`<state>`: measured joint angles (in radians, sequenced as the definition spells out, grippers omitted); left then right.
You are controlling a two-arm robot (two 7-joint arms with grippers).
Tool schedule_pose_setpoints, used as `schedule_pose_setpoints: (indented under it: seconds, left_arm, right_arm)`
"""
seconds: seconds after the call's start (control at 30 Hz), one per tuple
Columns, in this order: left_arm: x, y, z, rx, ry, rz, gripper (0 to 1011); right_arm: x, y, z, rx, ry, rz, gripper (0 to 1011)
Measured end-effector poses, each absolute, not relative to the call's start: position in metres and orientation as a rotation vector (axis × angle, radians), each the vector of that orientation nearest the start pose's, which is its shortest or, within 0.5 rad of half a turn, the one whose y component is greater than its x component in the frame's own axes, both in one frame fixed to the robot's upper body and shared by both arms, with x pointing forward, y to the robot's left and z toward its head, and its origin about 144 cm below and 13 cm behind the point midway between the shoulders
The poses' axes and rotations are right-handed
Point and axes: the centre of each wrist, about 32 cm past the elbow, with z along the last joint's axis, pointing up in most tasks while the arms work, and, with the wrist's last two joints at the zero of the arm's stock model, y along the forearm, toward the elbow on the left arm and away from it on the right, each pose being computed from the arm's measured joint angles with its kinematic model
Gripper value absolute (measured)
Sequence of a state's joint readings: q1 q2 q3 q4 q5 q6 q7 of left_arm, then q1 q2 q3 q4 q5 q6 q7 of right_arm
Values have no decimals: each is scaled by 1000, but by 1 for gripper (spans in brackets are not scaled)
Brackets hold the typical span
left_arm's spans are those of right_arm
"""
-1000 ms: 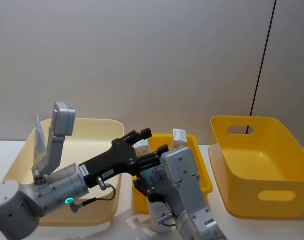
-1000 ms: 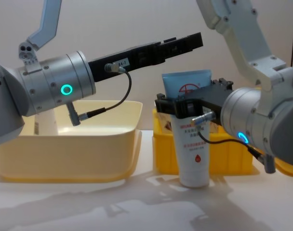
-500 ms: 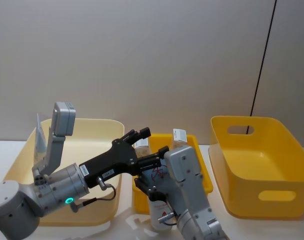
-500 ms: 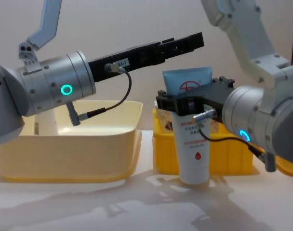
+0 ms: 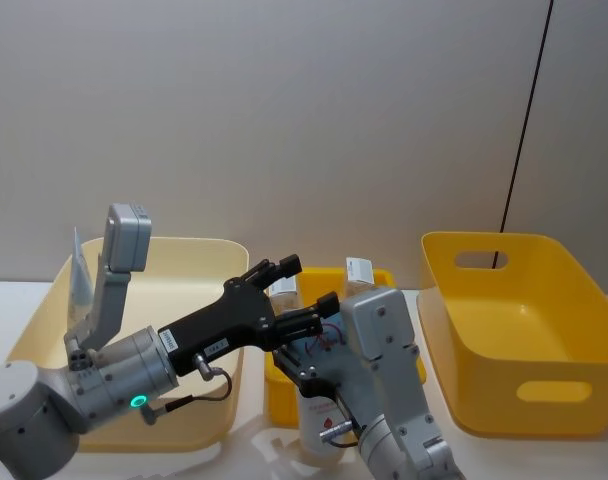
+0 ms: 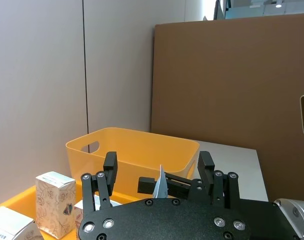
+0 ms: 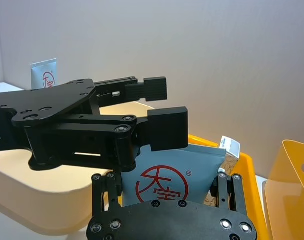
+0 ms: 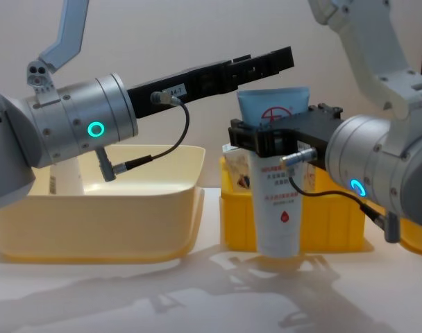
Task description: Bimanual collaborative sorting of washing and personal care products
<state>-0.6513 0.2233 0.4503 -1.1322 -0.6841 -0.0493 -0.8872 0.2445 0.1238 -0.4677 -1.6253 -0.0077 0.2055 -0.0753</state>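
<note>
My right gripper (image 8: 261,141) is shut on a soft tube (image 8: 277,201) with a light-blue top, a red round logo and a white body. It holds the tube upright in front of the small yellow bin (image 8: 325,222). In the right wrist view the tube (image 7: 192,160) sits between that gripper's (image 7: 165,189) fingers. My left gripper (image 8: 266,62) stands open just above the tube's flat top, whose thin edge (image 6: 160,181) shows between its fingers (image 6: 110,165). White cartons (image 5: 359,270) stand in the small bin. A second tube (image 5: 79,275) leans in the cream bin (image 5: 189,250).
A large yellow bin (image 5: 524,330) with handle slots stands at the right. The cream bin (image 8: 114,236) is at the left, close beside the small yellow bin. A grey wall lies behind, and bare white table lies in front of the bins.
The right gripper has raised the tube a little and carried it slightly to the right. The left gripper has stayed open in the same place.
</note>
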Motion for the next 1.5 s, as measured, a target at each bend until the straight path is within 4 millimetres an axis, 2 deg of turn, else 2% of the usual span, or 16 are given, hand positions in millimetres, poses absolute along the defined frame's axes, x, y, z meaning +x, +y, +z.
schedule_pose_setpoints:
  seconds: [0.53, 1.2, 1.5]
  left_arm:
    - [615, 198, 1244, -287, -12, 380, 1000]
    - [615, 198, 1244, -287, -12, 379, 1000]
    - [615, 198, 1244, -287, -12, 379, 1000]
  right_arm:
    - [486, -120, 1224, -91, -207, -1210, 864]
    - [474, -153, 1242, -24, -181, -1275, 847]
    - [475, -166, 1250, 35, -207, -1301, 846]
